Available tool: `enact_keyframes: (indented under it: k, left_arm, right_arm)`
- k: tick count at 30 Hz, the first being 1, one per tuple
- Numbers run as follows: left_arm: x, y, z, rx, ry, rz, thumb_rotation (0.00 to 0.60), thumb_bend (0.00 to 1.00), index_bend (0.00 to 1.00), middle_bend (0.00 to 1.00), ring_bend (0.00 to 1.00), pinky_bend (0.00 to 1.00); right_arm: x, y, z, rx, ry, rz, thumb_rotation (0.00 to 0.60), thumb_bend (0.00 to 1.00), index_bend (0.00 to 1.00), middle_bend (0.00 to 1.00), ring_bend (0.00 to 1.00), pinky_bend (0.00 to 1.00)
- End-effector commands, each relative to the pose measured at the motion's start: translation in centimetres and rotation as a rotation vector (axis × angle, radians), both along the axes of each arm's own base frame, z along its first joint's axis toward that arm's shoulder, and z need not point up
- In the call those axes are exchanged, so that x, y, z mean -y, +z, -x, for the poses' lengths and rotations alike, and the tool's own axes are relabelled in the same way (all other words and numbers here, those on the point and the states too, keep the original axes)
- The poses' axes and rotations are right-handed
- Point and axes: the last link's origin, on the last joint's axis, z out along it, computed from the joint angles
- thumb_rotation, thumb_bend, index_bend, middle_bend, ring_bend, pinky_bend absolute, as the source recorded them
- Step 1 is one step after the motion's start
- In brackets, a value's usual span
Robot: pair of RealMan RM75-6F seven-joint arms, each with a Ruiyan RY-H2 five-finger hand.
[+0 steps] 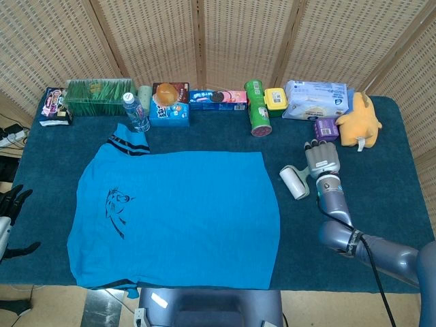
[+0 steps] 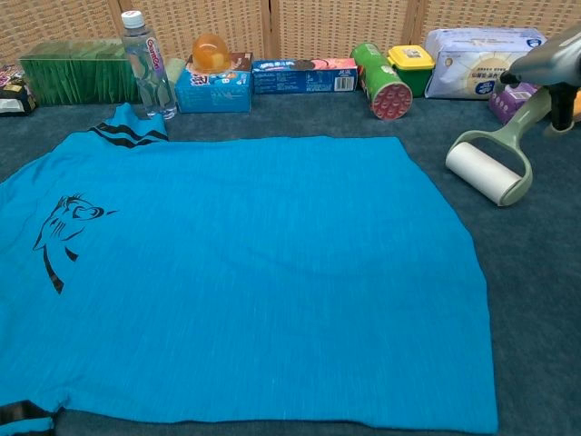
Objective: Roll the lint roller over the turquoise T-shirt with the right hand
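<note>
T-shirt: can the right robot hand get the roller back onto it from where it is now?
Probably yes. The right robot hand is open beside the roller just off the T-shirt edge, on bare table. Nothing lies between them.

My T-shirt (image 1: 177,214) lies flat on the tabletop (image 1: 381,225). Just right of its far corner, off the cloth, sits the lint roller (image 1: 294,182), my right hand (image 1: 323,161) at its handle. Behind the T-shirt, a bottle (image 1: 135,112) and boxes (image 1: 218,99) line the back edge.
</note>
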Motion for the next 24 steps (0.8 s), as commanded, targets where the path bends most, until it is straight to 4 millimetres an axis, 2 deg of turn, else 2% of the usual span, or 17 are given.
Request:
enact_keyframes:
  k: [1,7,13,17,24]
  left_arm:
    - [0.0,0.0,0.0,-0.001,-0.001,0.001,0.600,0.11,0.00,0.00,0.00,0.08]
    - [0.1,0.2,0.0,0.002,-0.009,-0.004,0.600,0.11,0.00,0.00,0.00,0.08]
    - [0.6,0.3,-0.2,0.008,-0.032,-0.005,0.600,0.11,0.00,0.00,0.00,0.08]
    - [1.2,0.3,-0.4,0.007,-0.054,-0.001,0.600,0.11,0.00,0.00,0.00,0.08]
    - [2.1,0.1,-0.5,-0.008,-0.081,-0.010,0.600,0.11,0.00,0.00,0.00,0.08]
  right_arm:
    - [0.2,1.7,1.5,-0.035,0.026,0.065,0.600,0.00,0.00,0.00,0.00,0.14]
    - [-1.6,4.6,2.4,0.014,0.086,0.129,0.600,0.00,0.00,0.00,0.00,0.12]
    - [-6.7,6.7,4.2,0.212,0.170,0.174,0.600,0.00,0.00,0.00,0.00,0.11]
    - [-10.8,7.0,6.1,0.355,0.245,0.188,0.600,0.00,0.00,0.00,0.00,0.11]
    - [-15.8,7.3,8.9,0.474,0.340,0.228,0.600,0.00,0.00,0.00,0.00,0.09]
